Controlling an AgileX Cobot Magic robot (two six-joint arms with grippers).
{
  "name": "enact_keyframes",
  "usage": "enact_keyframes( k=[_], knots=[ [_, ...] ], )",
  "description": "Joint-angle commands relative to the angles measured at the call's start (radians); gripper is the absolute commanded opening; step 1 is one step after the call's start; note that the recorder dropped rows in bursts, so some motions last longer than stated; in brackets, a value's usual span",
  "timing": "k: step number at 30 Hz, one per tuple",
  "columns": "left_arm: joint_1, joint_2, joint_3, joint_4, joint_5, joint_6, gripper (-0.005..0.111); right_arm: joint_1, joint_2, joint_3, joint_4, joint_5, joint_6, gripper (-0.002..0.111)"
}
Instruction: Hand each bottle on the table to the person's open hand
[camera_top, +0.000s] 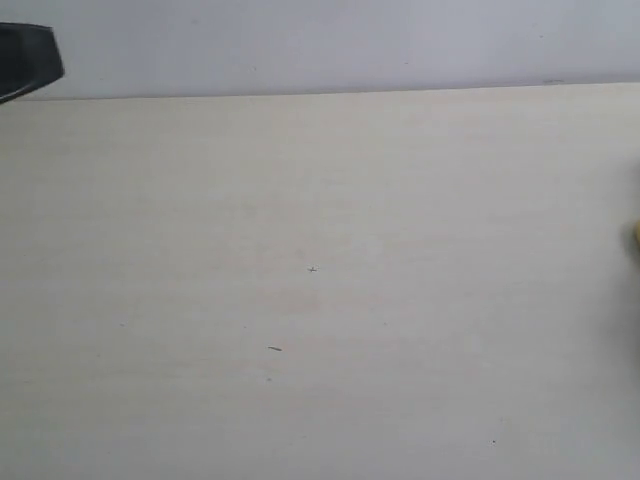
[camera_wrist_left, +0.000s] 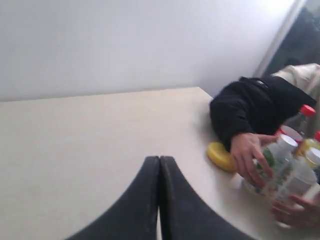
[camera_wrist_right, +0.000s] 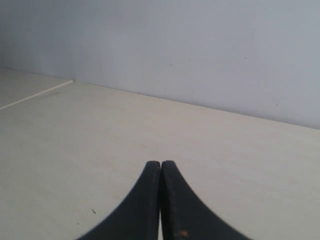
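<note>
Both pinched shut, the left gripper (camera_wrist_left: 159, 160) and right gripper (camera_wrist_right: 160, 164) hang above a pale table (camera_top: 320, 300) that fills most of the exterior view. The bottles (camera_wrist_left: 287, 162) cluster at the table's edge, with a person's hand (camera_wrist_left: 250, 156) curled over one.

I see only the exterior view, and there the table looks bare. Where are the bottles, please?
Observer: The left wrist view shows the bottles standing together on the table, beside a person's arm.
Operator: Is the person's hand open and waiting?
Observer: No. The hand, coming from a black sleeve, has its fingers curled around a white-capped bottle.
Operator: And do the pincers hold something?
Observer: Nothing. The left pincer and the right pincer are both shut over bare tabletop.
</note>
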Motion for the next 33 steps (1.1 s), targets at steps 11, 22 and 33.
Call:
enact_keyframes(
  k=[11, 22, 33],
  knots=[
    [0.422, -0.448, 0.554, 0.003, -0.451, -0.022, 0.000, -0.001, -0.005, 0.003, 0.000, -0.010, -0.001, 0.000],
    [0.572, -0.709, 0.632, 0.003, -0.294, -0.027, 0.000, -0.001, -0.005, 0.003, 0.000, -0.010, -0.001, 0.000],
    [0.576, -0.709, 0.632, 0.003, -0.259, -0.019, 0.000, -0.001, -0.005, 0.003, 0.000, -0.010, -0.001, 0.000]
  ],
)
